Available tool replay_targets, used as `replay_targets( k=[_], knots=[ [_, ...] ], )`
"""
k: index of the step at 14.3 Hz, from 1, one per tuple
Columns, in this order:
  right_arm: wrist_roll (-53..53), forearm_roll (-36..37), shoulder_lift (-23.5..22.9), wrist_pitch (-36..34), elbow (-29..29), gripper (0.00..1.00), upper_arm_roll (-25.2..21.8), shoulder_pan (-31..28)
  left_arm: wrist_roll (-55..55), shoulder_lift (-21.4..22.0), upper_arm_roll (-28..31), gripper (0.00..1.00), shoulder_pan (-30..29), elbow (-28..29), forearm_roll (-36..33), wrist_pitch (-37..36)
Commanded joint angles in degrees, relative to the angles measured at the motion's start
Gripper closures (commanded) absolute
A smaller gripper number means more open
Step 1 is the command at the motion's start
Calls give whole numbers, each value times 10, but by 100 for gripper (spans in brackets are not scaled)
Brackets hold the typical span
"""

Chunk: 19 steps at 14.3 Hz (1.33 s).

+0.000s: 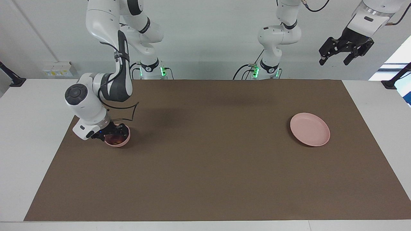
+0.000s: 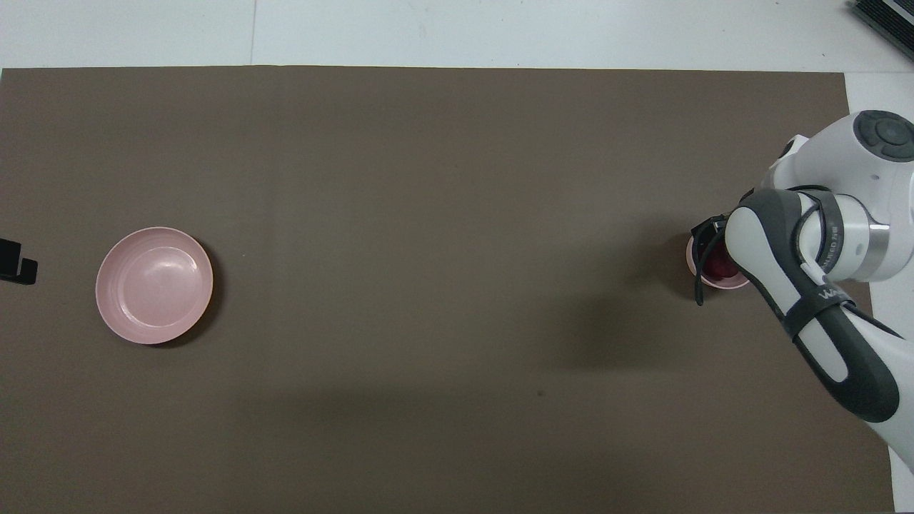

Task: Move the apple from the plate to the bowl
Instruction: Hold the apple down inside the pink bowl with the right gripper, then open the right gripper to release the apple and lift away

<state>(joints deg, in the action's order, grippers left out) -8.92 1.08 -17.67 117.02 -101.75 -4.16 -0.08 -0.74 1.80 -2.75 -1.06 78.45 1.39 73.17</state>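
Observation:
The dark red apple (image 1: pixel 115 139) lies in the small pink bowl (image 1: pixel 124 141) at the right arm's end of the table. It also shows in the overhead view (image 2: pixel 716 265), inside the bowl (image 2: pixel 703 280), partly under the arm. My right gripper (image 1: pixel 113 132) is open just over the bowl, with its fingers apart above the apple. The flat pink plate (image 1: pixel 310 129) is bare at the left arm's end, and it shows in the overhead view (image 2: pixel 154 285) too. My left gripper (image 1: pixel 335 60) is open, held high past the left arm's end of the mat, waiting.
A brown mat (image 1: pixel 205 166) covers most of the white table. The right arm's elbow and forearm (image 2: pixel 821 314) hang over the mat's edge by the bowl. The left gripper's tip (image 2: pixel 16 263) shows at the overhead view's edge.

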Motion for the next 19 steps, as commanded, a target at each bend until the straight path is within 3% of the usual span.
replay_targets(
  k=[1,5,11,19],
  knots=[
    [66,7,35,-7,-10,0,6,16,-5,15,-1,0,-3,18,-6,2],
    [116,9,62,-36,-9,0,6,35,-5,15,-1,0,-3,18,-6,2],
    [127,9,157,-115,-2,0,8,36,-5,15,-1,0,-3,18,-6,2],
    [124,9,199,-293,124,0,1,27,-5,15,-1,0,-3,18,-6,2]
  ],
)
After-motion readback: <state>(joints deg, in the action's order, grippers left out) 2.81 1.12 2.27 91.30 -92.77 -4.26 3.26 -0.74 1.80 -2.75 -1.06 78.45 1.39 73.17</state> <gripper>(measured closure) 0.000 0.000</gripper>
